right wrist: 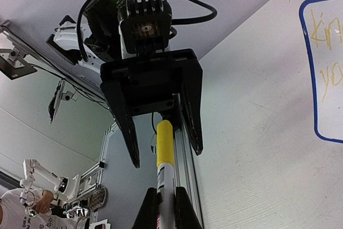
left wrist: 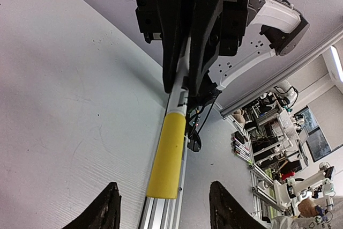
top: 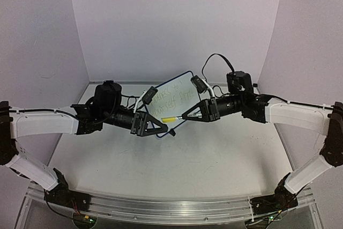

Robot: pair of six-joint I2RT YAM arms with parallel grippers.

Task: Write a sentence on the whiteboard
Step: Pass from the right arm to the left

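White tabletop [top: 187,159]: matte, ran from the arm bases to the back wall.
Left arm [top: 43,124]: white links, reached in from the left twd centre.
Right arm [top: 297,115]: white links, reached in from the right, opp. the other (the two grippers met nose to nose at mid-table).
Whiteboard [top: 185,85]: dark blue rim, rounded corners, stood tilted at the back centre, just behind the meeting point; in the right wrist view its corner [right wrist: 332,105] showed at the right edge.
Sentence [top: 171,100]: faint yellow-green strokes in two lines on the board; right wrist view caught only the line starts [right wrist: 327,52], words not legible.
Left gripper [top: 166,127]: jaws apart, one finger each side of the cap w/ a gap on both sides, no contact seen [left wrist: 166,210] [right wrist: 167,156].
Right gripper [top: 185,116]: clenched on the marker's white barrel [right wrist: 163,213], seen head-on from the left wrist [left wrist: 185,87].
Marker [top: 179,116]: roughly level above the table, pointed from right gripper to left.
Cap [top: 168,118]: yellow, on the marker's free end [left wrist: 167,154] [right wrist: 164,143], lying btwn the left fingers.
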